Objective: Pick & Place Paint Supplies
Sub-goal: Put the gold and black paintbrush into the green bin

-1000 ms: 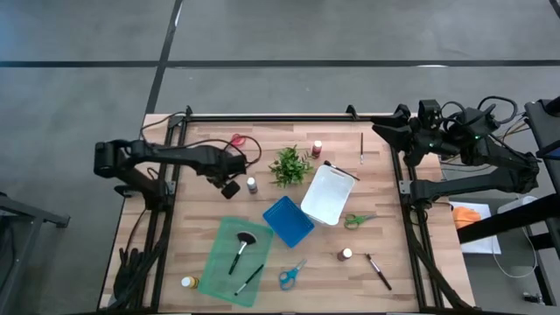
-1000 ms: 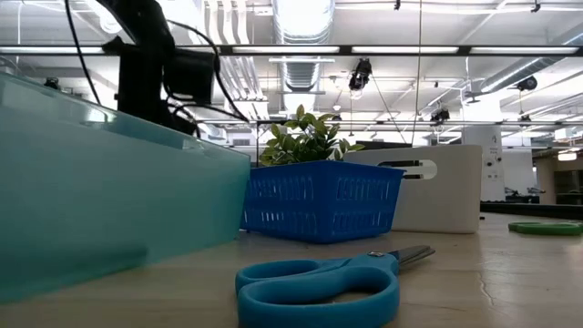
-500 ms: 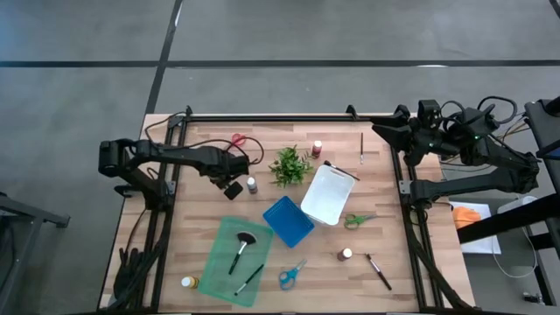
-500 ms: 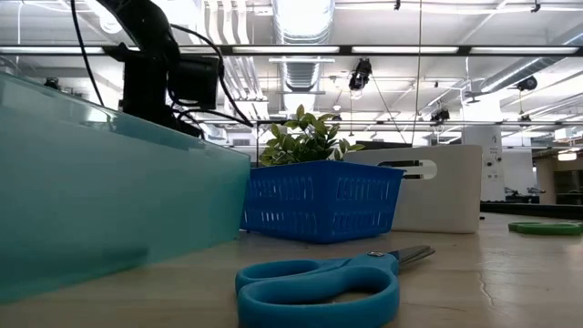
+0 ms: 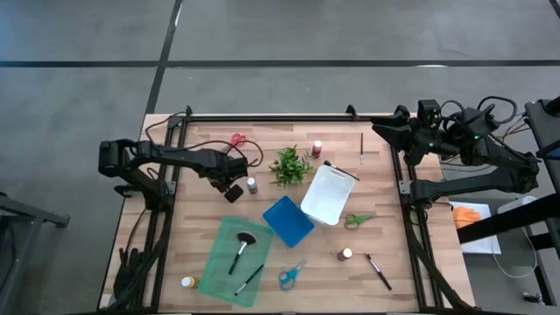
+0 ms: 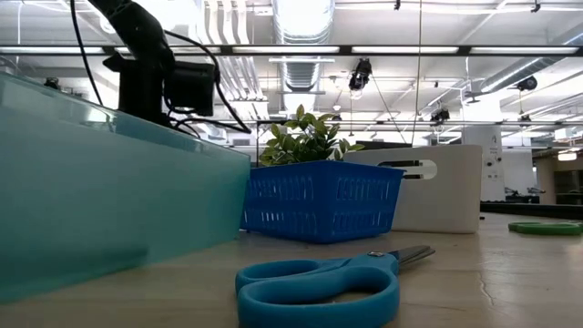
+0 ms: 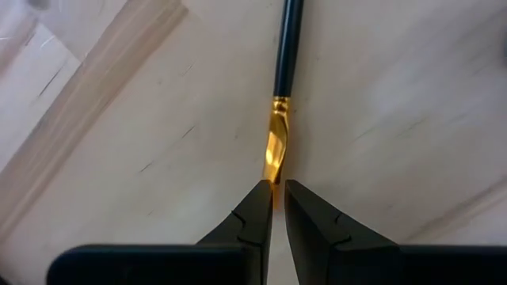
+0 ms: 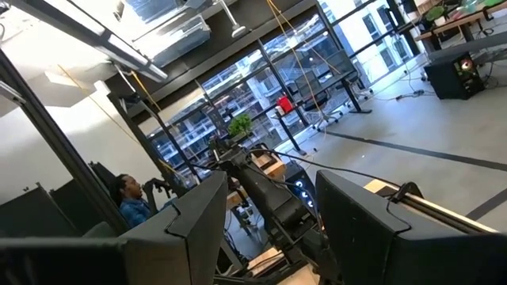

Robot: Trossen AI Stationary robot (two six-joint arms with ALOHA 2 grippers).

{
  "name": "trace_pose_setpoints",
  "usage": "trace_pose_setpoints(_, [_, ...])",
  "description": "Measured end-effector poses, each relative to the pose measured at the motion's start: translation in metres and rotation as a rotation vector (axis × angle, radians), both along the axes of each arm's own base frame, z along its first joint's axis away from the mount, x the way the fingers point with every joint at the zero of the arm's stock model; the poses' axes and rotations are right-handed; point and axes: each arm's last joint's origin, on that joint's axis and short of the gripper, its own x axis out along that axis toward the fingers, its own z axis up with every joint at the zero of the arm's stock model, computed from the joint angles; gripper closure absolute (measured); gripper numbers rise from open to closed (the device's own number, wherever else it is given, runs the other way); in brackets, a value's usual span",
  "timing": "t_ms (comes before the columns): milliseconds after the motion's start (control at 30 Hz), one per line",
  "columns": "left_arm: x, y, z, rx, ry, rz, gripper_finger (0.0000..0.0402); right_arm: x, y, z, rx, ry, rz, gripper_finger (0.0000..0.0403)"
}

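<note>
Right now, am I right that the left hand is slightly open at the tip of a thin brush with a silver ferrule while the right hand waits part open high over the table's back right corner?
Nearly. The left wrist view shows the ferrule is gold, not silver: the left hand is slightly open at the tip of the thin brush. The rest holds: the right hand waits part open, high over the table's back right corner.

Even, bright overhead light – ceiling strip lamps glare white in the low view, where the near blue scissors blur; the tabletop shows only faint, soft shadows – the left wrist view is slightly soft
</note>
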Motion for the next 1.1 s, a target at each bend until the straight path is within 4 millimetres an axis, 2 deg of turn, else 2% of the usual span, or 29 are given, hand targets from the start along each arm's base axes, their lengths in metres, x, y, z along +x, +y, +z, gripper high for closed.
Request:
trace_pose_setpoints(200, [0.0,0.0,-0.002,0.003,-0.014,-0.004,0.0354,0.0,0.0,0.0,0.0,0.0,0.0,0.0211])
trace_pose_setpoints(567, [-0.012,-0.003,-0.017,0.005,-0.003,-0.004,0.0355,0.0,0.0,0.0,0.0,0.0,-0.001,0.0211])
trace_pose_setpoints(700, [-0.013,-0.003,-0.018,0.009,-0.001,-0.003,0.0374,0.0,0.0,0.0,0.0,0.001,-0.001,0.0211])
trace_pose_setpoints(767, [-0.013,-0.003,-0.018,0.009,-0.002,0.0,0.0393,0.0,0.0,0.0,0.0,0.001,-0.001,0.0211])
trace_pose_setpoints(933, [-0.012,-0.002,-0.016,0.017,-0.006,0.008,0.0398,0.0,0.0,0.0,0.0,0.001,-0.001,0.0211])
trace_pose_setpoints(1100, [-0.013,-0.001,-0.003,0.023,-0.077,0.044,0.0399,0.0,0.0,0.0,0.0,0.001,-0.001,0.0211])
